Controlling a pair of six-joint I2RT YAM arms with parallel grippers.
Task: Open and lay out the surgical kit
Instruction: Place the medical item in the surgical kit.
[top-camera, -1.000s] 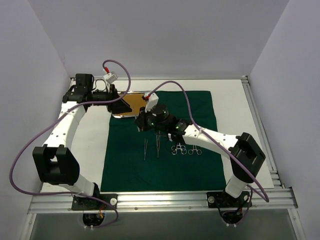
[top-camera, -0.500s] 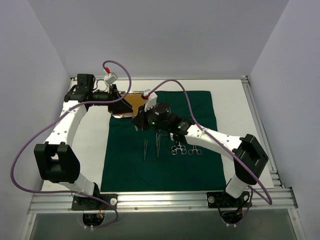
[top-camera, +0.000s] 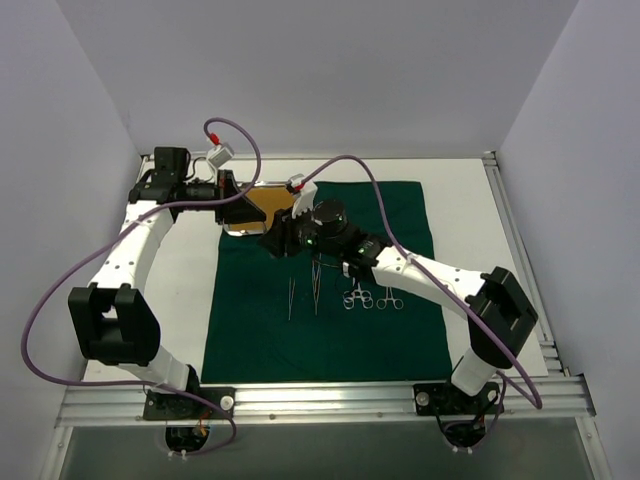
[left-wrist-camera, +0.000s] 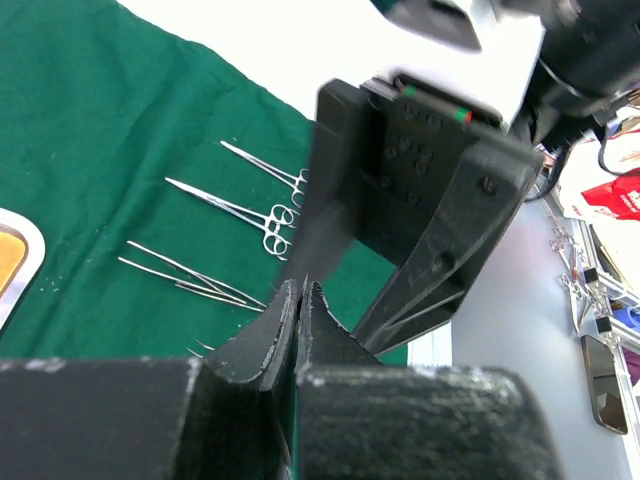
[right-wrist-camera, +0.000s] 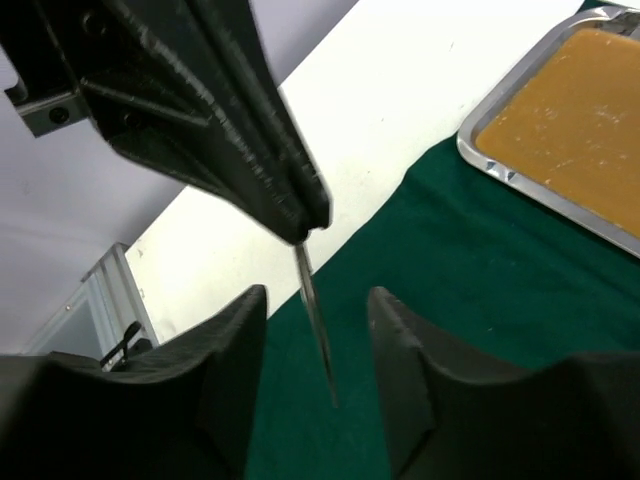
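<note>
Since the left gripper (right-wrist-camera: 305, 232) is pinched shut on the top end of a thin steel tool (right-wrist-camera: 318, 335), which hangs tip-down above the cloth (right-wrist-camera: 480, 290), and the right gripper (right-wrist-camera: 318, 295) stands with its jaws apart on either side of that tool without touching it, the step in hand looks like a pass between arms with the left one as sole carrier. What the tool is I cannot say for sure; the wrist view shows only a narrow strip, perhaps another pair of tweezers. To do this well, the right arm should back straight out along its jaw gap, with no sideways swing, so that no finger knocks the strip out of a grip that holds only its very end. The left arm should then go down slowly and lay the tool flat in the row, parallel to the tweezers (top-camera: 291, 297) and clamps (top-camera: 357, 297) lying mid-cloth, and open only once it rests there. The tray (right-wrist-camera: 508, 176) sits at the cloth's far left corner, near the two grippers, so the hanging tip must be kept off its rim.
</note>
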